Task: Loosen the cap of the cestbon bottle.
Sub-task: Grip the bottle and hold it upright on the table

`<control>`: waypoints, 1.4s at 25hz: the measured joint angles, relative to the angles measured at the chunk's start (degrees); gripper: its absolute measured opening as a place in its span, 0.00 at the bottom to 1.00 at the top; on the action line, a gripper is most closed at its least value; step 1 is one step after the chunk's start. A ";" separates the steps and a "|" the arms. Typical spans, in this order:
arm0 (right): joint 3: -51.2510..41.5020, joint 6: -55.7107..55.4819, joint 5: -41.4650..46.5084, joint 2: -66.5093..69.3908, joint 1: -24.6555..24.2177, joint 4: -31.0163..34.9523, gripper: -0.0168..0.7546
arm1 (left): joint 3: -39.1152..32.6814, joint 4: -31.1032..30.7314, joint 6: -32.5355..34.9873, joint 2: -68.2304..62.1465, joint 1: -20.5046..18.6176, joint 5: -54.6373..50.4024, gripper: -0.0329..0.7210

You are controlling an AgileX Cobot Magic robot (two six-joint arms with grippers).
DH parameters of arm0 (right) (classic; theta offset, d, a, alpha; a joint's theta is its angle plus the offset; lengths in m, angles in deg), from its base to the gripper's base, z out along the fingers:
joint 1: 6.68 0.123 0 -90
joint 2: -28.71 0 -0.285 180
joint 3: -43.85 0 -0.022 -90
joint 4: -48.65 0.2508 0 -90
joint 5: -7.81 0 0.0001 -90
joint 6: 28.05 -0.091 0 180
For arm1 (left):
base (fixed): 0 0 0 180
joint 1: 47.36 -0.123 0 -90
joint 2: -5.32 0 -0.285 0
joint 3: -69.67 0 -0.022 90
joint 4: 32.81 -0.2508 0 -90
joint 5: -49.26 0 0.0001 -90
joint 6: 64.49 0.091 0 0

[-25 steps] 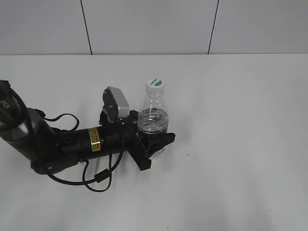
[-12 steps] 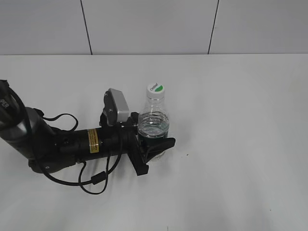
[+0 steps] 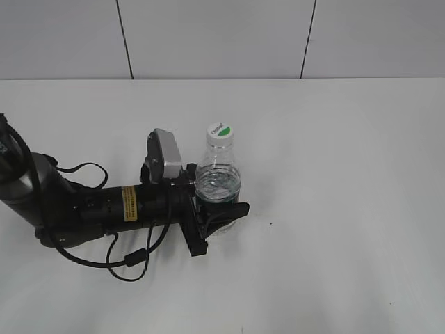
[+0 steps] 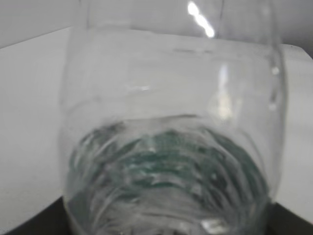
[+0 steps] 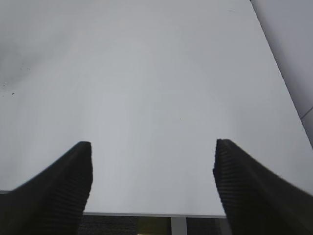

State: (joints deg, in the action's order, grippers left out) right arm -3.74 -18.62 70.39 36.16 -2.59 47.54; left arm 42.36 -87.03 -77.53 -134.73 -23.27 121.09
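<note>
The cestbon bottle point(image 3: 217, 182) stands upright on the white table, clear with ribbed shoulders and a dark green band low down. Its white cap point(image 3: 220, 131) with a green half-circle sits on top. My left gripper point(image 3: 217, 217) lies low along the table and is shut on the bottle's lower body. In the left wrist view the bottle point(image 4: 171, 147) fills most of the frame and the dark fingers show at both bottom corners. My right gripper point(image 5: 152, 186) is open and empty over bare table, far from the bottle; it is out of the exterior view.
The white table point(image 3: 348, 174) stretches to the right and behind the bottle, with a panelled wall at the back. The left arm and its cable point(image 3: 128, 261) lie on the table's left side. The right wrist view shows the table's edge point(image 5: 146, 214).
The left gripper with the bottle has shifted slightly left and toward the front of the table. The bottle stays upright in the grip.
</note>
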 joint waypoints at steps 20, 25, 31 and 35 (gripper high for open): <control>2.88 4.45 -1.68 6.40 0.00 1.65 0.79 | 0.00 -0.02 0.00 0.00 0.00 0.05 0.57; 11.41 5.00 -2.31 21.05 0.00 2.57 0.79 | 0.00 -0.02 0.00 0.00 0.00 0.05 0.57; 25.58 5.10 -0.35 40.47 0.00 9.71 0.79 | 0.00 -0.02 0.00 0.00 0.00 0.05 0.57; 34.80 5.04 5.32 55.42 0.00 17.23 0.79 | 0.00 -0.02 0.00 0.00 0.00 0.05 0.57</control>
State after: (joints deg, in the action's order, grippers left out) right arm 31.05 -13.58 75.71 91.59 -2.59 64.77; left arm 42.36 -87.05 -77.53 -134.73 -23.27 121.14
